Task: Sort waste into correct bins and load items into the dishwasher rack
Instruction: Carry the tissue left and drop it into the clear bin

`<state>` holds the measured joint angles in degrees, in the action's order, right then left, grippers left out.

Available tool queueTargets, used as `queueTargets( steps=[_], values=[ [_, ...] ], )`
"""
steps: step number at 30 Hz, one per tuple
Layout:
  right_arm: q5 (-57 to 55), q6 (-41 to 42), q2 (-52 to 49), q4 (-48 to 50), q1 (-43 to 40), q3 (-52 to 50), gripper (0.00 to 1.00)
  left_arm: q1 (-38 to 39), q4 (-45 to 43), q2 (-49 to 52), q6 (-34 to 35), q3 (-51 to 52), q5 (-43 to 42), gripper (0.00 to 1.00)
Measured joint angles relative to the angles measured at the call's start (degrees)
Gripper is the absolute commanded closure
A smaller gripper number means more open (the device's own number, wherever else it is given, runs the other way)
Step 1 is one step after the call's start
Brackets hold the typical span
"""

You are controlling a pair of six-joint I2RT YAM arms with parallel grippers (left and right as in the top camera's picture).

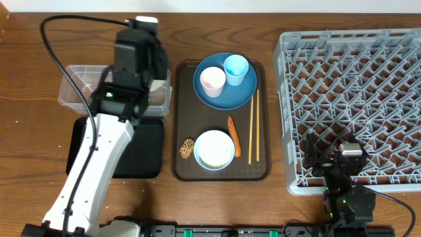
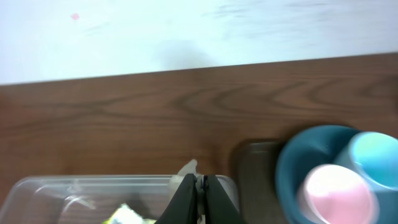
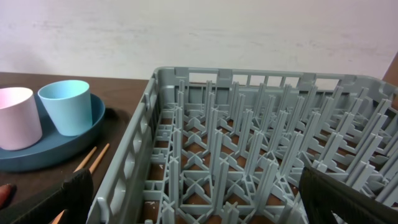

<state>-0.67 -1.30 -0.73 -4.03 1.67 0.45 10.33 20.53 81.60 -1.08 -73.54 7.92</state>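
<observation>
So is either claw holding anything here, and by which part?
Right claw: open, empty, at the dishwasher rack. Left claw: shut over the clear tub; a white scrap shows at its tips, but whether it is pinched cannot be told.

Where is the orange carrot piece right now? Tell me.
In the overhead view, the orange carrot piece lies on the brown tray, between the light-blue bowl and the chopsticks, towards the tray's near end.
</observation>
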Motion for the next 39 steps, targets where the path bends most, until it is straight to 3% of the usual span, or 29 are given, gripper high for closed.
queueTargets(
  steps=[13, 39],
  values=[
    [0.00, 0.00, 0.00, 0.00, 0.00, 0.00, 0.01, -5.95, 1.31, 11.89, 4.52, 0.00, 0.00, 0.94],
    [0.00, 0.00, 0.00, -0.02, 0.00, 0.00, 0.01, -5.95, 5.40, 12.26, 7.28, 2.99, 0.00, 0.93]
  ],
)
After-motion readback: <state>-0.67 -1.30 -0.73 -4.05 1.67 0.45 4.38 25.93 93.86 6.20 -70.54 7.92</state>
